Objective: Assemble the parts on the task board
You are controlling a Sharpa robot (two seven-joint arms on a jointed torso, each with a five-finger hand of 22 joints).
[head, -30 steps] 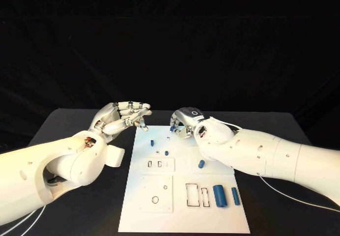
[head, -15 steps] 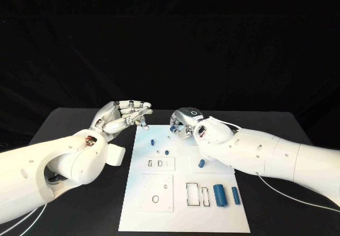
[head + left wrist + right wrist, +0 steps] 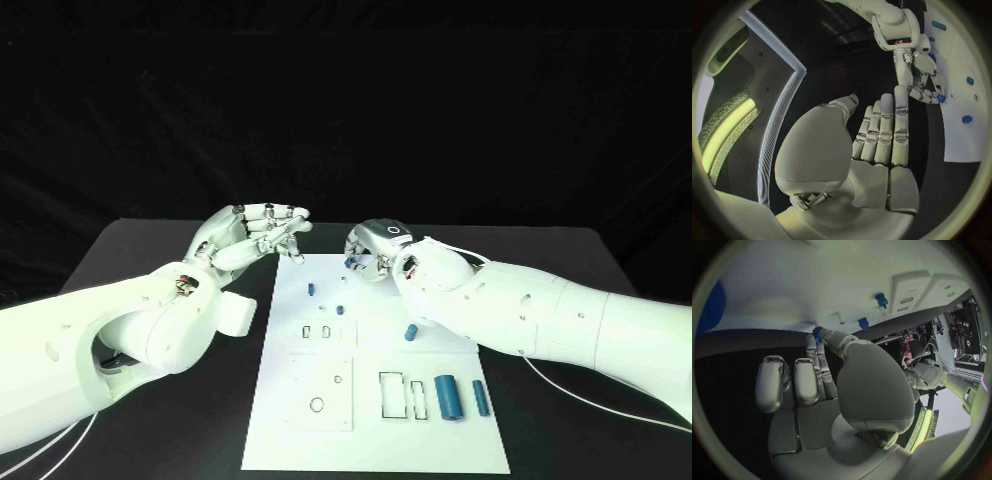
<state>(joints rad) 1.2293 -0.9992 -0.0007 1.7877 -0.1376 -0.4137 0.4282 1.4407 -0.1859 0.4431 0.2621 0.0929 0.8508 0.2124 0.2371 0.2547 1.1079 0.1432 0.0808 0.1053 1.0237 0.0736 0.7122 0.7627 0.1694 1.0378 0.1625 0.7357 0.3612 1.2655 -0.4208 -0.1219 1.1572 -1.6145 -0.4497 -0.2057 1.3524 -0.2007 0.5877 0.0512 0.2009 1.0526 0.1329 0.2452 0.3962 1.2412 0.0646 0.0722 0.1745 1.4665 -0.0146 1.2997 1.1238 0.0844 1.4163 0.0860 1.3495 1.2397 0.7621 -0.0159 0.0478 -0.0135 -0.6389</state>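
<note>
Task board point(image 3: 378, 410) at centre frame, long axis running from the bottom edge away. Two blue cylinders point(image 3: 447, 397) lower right, lengthwise with it. My right hand point(image 3: 378, 250) at the board's far end, fingers curled, pinching a small blue part point(image 3: 817, 333), mostly hidden. My left hand point(image 3: 257, 237) hovers upper left of the board, fingers pressed together, holding nothing.

White rectangular task board point(image 3: 378, 440) on the matte black surface point(image 3: 159, 260). Small blue cylindrical parts point(image 3: 447, 397) dotted over it, black-outlined slots point(image 3: 389, 395) beside them. Silver left robot hand point(image 3: 257, 234), silver right robot hand point(image 3: 378, 250), both on glossy white arms.
</note>
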